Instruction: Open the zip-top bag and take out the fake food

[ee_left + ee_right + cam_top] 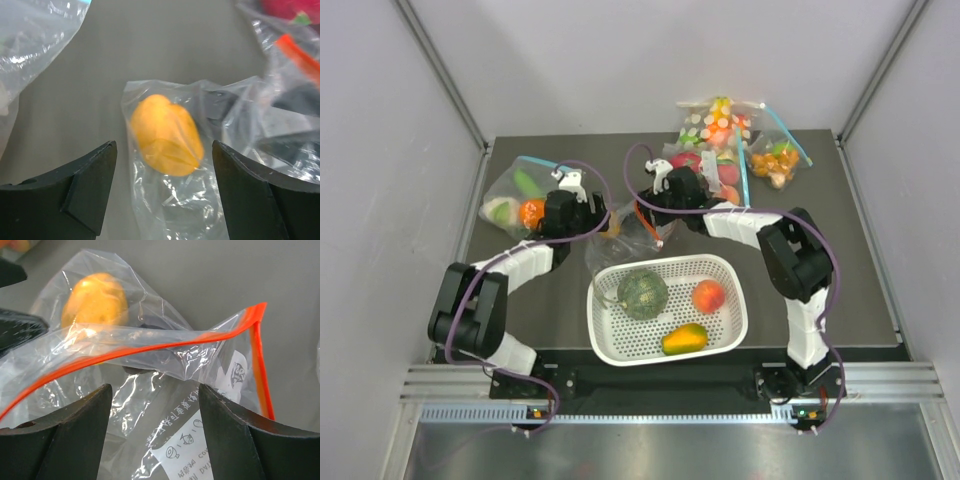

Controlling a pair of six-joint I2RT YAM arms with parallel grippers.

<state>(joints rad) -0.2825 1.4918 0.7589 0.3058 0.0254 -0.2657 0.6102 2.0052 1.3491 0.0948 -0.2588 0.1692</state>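
Both open jaws astride zip-top bag (150,347)

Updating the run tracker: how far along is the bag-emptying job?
Done: melon, peach and mango lie in the white basket. In hand: nothing; left pincer and right pincer are both open over the zip-top bag. To do: a small orange fruit is inside the bag.

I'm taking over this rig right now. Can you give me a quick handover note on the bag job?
Left gripper: open, pointed at the small orange.
Right gripper: open, over the red strip of the zip-top bag.
The bag lies just beyond the white basket; neither gripper holds it.
Done: melon, peach and mango are in the basket.
To do: get the small orange out of the bag.
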